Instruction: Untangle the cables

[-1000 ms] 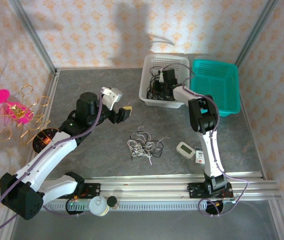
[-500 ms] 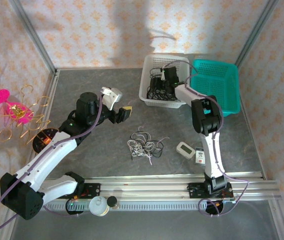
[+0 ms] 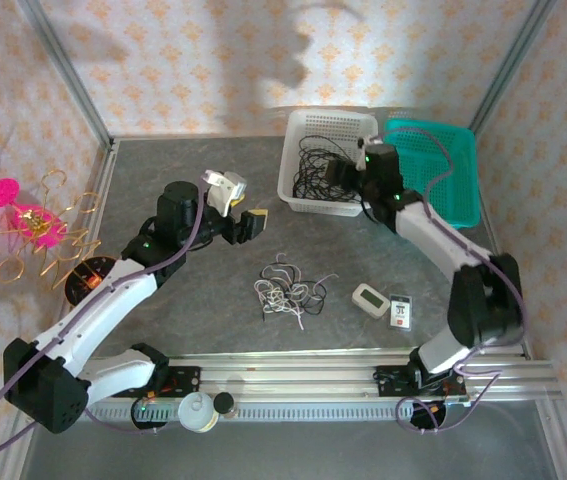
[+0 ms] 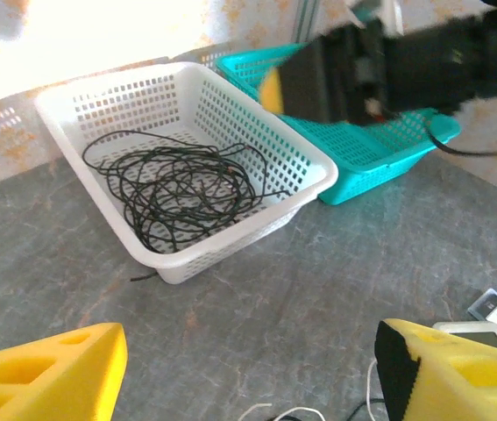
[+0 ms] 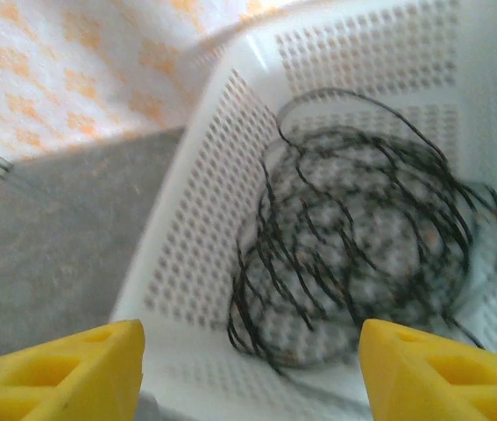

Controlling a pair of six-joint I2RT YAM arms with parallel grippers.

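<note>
Far L, outside the wall, a pink-and-gold wire ornament (image 3: 23, 225) sits well apart from both grippers. L gripper (image 3: 241, 212) hangs over the grey table (image 3: 163, 170). Its yellow fingers (image 4: 46, 373) are spread wide apart w/ nothing btwn them but tabletop. Low down btwn those fingertips, the L wrist view catches a wht strand or two at its bottom edge. In the top view these belong to the loose tangle (image 3: 285, 290) of wht and blk cables lying on the table, touching neither gripper. Further ahead of the L fingers stands the wht basket (image 4: 187, 263) w/ a coil of blk cables (image 4: 178, 189) on its floor. A short blk end shows at the foot of the near wall. R gripper (image 3: 331, 172) reaches in over that basket from the R. Its fingers (image 5: 64, 368) are apart, nothing clamped. The blk coil (image 5: 362, 254) lies below and ahead of the fingertips; view is blurred, no contact seen. The teal basket (image 3: 443, 190) stands right beside the wht one, behind the R fingers. A small wht device w/ screen (image 3: 370, 298) and a card (image 3: 401, 311) just beside it lie on the table R of the tangle, clear of both sets of fingers.
</note>
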